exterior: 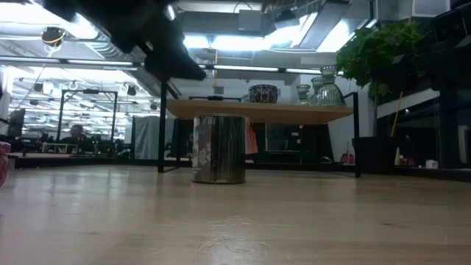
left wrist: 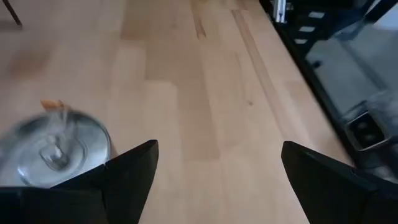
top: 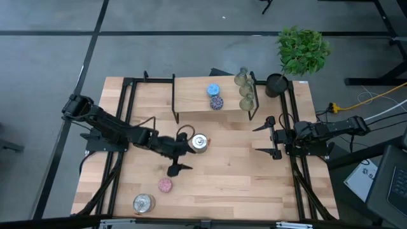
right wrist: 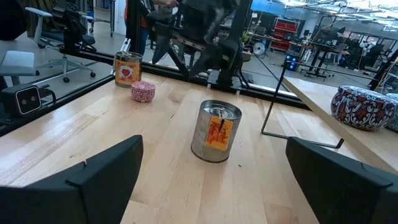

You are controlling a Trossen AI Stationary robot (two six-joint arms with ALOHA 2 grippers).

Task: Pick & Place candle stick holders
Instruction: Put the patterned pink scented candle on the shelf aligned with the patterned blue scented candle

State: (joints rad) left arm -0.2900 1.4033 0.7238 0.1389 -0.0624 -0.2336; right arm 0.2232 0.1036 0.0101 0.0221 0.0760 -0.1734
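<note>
While the silvery holder stood upright on the bare wood just in front of the raised shelf, the left gripper hung beside it with its fingers spread wide and nothing between them, which reads as the approach to a pick, or a release. That holder was a smooth metal cylinder with an orange label on its side, closed at the top, rigid enough to be pinched across its wall. On the shelf, the blue holder and the purple-speckled one sat side by side near the middle, and three pale green glass holders lined the shelf's end toward the black plant pot, likely already placed. Well away from the shelf, near the table's front edge, waited the small pink holder and a second silvery one. Off the shelf's pot end, the right gripper rested equally wide and empty, apparently waiting.
</note>
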